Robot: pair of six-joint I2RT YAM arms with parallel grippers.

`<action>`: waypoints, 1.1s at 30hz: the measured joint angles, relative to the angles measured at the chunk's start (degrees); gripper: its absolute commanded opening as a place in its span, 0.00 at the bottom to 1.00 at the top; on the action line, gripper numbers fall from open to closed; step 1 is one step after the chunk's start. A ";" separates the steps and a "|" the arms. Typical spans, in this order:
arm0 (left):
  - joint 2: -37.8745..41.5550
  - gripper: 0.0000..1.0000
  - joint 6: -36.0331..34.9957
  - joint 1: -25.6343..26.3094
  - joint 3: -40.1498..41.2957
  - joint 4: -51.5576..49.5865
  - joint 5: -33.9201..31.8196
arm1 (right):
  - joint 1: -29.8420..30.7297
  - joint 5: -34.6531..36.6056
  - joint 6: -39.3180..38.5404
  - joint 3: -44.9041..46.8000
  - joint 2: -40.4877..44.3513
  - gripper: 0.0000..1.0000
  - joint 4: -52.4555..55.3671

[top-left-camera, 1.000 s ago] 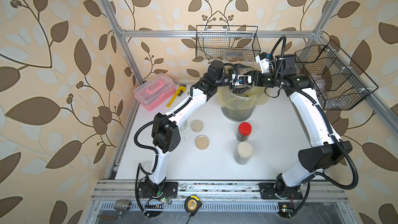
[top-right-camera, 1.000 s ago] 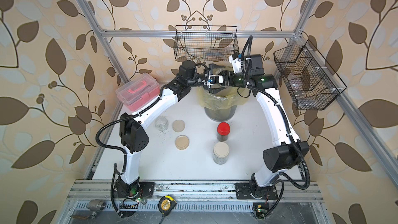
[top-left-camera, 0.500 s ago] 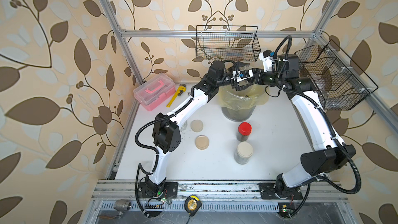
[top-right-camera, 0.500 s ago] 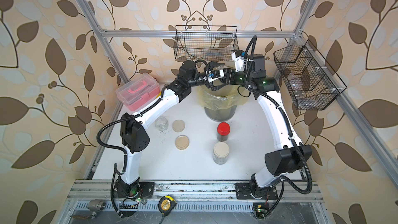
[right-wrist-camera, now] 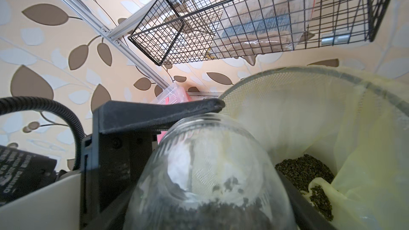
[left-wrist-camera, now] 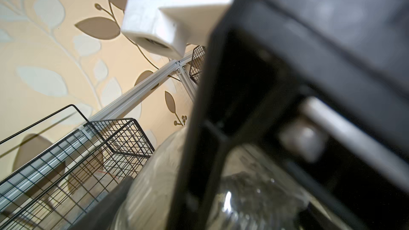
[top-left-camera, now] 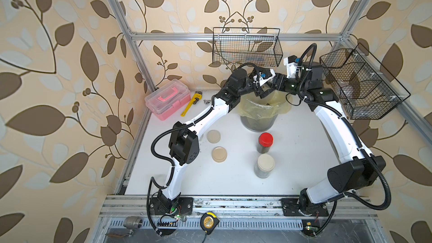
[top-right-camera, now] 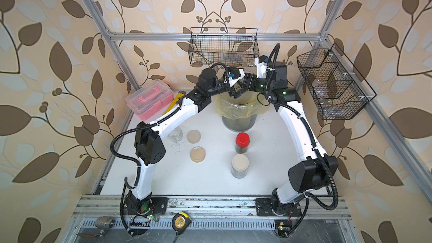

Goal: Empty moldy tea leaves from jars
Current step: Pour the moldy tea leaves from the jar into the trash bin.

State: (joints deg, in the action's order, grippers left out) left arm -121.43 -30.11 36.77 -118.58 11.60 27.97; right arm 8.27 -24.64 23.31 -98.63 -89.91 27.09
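Observation:
Over the back rim of the lined grey bin (top-left-camera: pixel 243 109) my right gripper (top-left-camera: pixel 273 85) is shut on the base of an open glass jar (right-wrist-camera: pixel 210 162). The jar lies tilted, its mouth pointing away from that gripper. Moldy tea leaves (right-wrist-camera: pixel 221 209) sit low in the jar, and more leaves (right-wrist-camera: pixel 303 169) lie in the bin liner. My left gripper (top-left-camera: pixel 261 91) meets the jar from the other side. One of its fingers (right-wrist-camera: pixel 159 113) lies along the glass near the mouth, and the other is hidden. A red-lidded jar (top-left-camera: pixel 265 142) and a beige-lidded jar (top-left-camera: pixel 264 165) stand full in front of the bin.
An empty lidless jar (top-right-camera: pixel 175 134) stands by the left arm, beside two loose beige lids (top-left-camera: pixel 213 136) (top-left-camera: pixel 219 154). A pink toolbox (top-left-camera: pixel 167 99) and a yellow wrench (top-left-camera: pixel 191 104) lie at the back left. Wire baskets (top-left-camera: pixel 246 47) (top-left-camera: pixel 357 85) hang above the bin and at the right.
Both grippers and the jar have shifted slightly up and back over the bin. The left gripper's jaws have narrowed beside the jar.

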 measured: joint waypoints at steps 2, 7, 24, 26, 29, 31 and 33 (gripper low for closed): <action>0.33 0.99 -1.64 0.11 1.42 0.70 -0.13 | 0.13 0.98 -1.22 -0.83 -0.11 0.25 2.32; 2.47 0.99 -7.76 0.26 7.56 1.84 -1.49 | 0.66 6.16 -5.62 -7.87 -2.54 0.24 14.53; 8.87 0.99 -18.36 -0.07 16.50 1.95 -1.81 | 5.49 18.21 -13.55 -20.06 -12.57 0.26 30.42; 8.96 0.99 -18.43 -0.15 16.50 1.92 -1.75 | 5.38 17.97 -13.51 -20.06 -12.35 0.26 30.21; 8.98 0.99 -18.62 -0.50 16.52 1.92 -1.31 | 4.68 16.55 -13.03 -18.93 -11.13 0.25 29.11; 9.03 0.99 -18.69 -0.50 16.52 1.92 -0.94 | 4.07 15.10 -12.41 -17.11 -9.31 0.25 27.87; 9.03 0.99 -18.91 -0.52 16.46 1.77 -0.50 | 3.52 13.62 -11.89 -15.63 -7.23 0.25 26.82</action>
State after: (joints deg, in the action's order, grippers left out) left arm -112.40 -49.01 36.25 -102.13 13.37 27.46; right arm 11.79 -11.03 11.42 -114.26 -97.14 53.91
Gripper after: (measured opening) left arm 0.988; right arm 0.788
